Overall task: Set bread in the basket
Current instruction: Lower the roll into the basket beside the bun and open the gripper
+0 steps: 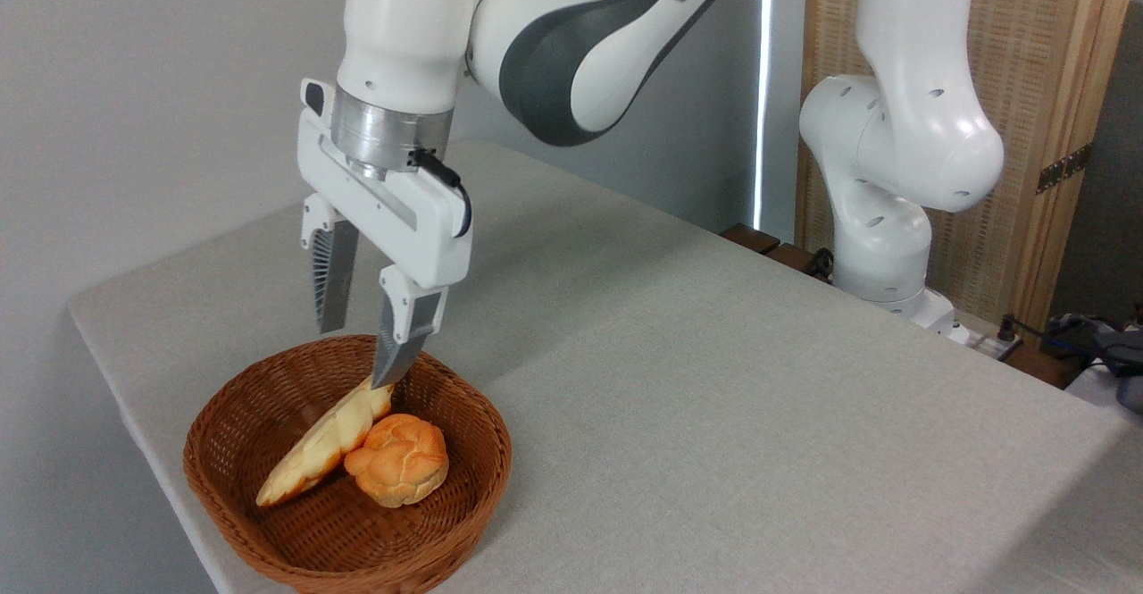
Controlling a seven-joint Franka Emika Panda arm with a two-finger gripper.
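Observation:
The bread (321, 445), a pale golden braided loaf, lies inside the brown wicker basket (464, 496) at the table's near left corner, leaning against the basket's inner slope. A round orange-brown bun (399, 458) rests beside it in the basket. My gripper (359, 353) hangs just above the basket's back rim, open, with nothing between its fingers. The right fingertip (386, 369) is right at the loaf's upper end; whether it touches is unclear.
The grey cloth-covered table (714, 380) stretches away to the right of the basket. The arm's white base (884, 255) stands at the table's far right edge. The basket sits close to the table's left edge and front corner.

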